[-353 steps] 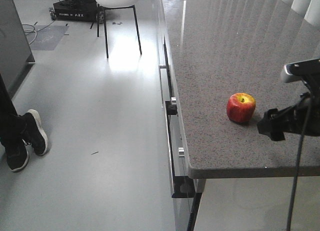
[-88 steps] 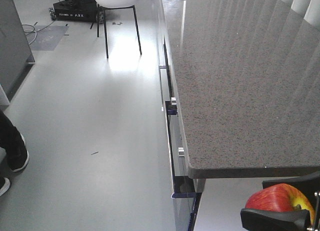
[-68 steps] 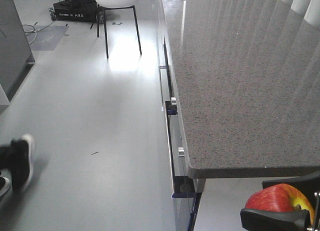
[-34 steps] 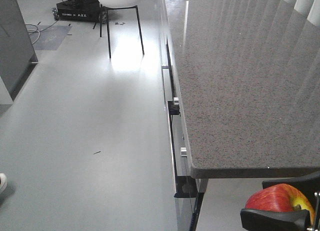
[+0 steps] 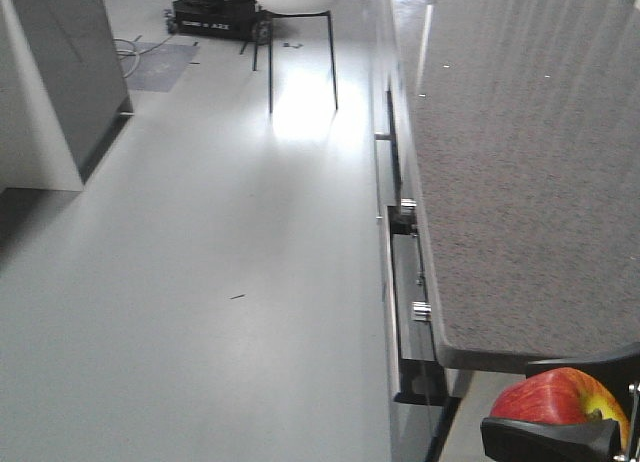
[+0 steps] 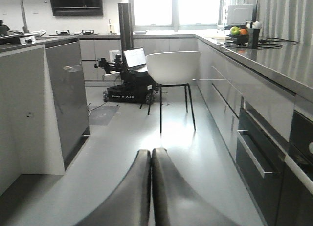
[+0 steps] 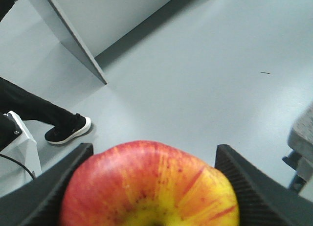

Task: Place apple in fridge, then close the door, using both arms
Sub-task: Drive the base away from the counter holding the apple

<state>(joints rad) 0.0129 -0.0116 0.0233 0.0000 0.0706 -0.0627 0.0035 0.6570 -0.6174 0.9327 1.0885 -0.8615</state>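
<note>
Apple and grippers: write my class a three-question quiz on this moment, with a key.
1. True or false: the apple lies on the counter.
2. The left gripper is: A open; B shut on the apple; C shut, empty.
3. Fill in: ahead of the left gripper stands a white ____.
Key: 1 false, the right gripper holds it off the counter; 2 C; 3 chair.

right pincer (image 7: 152, 167): apple (image 7: 149, 187) underside cut off by frame edge. front view: apple's lower half hidden behind near finger (image 5: 548, 438). up-left of pincer, person (image 7: 68, 129), only leg and shoe in frame, rest cropped.
</note>
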